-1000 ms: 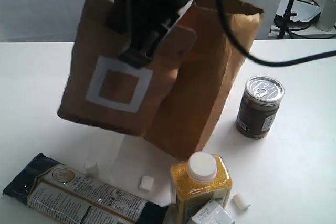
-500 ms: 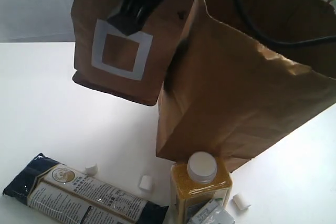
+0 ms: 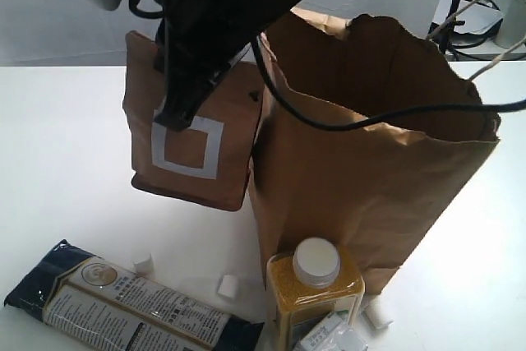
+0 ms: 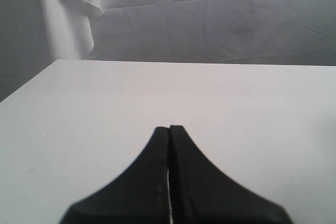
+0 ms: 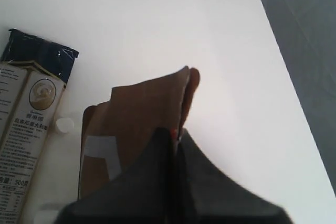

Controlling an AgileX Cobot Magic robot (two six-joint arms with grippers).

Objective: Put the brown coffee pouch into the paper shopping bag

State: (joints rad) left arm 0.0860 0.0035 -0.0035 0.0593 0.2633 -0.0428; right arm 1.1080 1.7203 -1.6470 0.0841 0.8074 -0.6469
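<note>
The brown coffee pouch [image 3: 193,150], with its pale grey square outline, hangs in the air just left of the paper shopping bag [image 3: 362,195]. My right gripper [image 3: 177,117] reaches in from above and is shut on the pouch's top edge. The right wrist view shows the same grip: the right gripper [image 5: 175,136] is pinched on the pouch [image 5: 136,114], with a bit of red label between the tips. The bag stands open-mouthed and its cord handles are at the far right. Over bare white table my left gripper [image 4: 169,128] is shut and empty.
A yellow-filled bottle with a white cap [image 3: 315,285] stands in front of the bag, with a white box [image 3: 329,336] below it. The dark-blue-and-cream packet [image 3: 123,306] lies at the front left. Small white cubes [image 3: 228,287] are scattered nearby.
The pouch has come down and hangs more upright beside the bag. The bag now looms closer and wider and hides the tin can that stood to its right.
</note>
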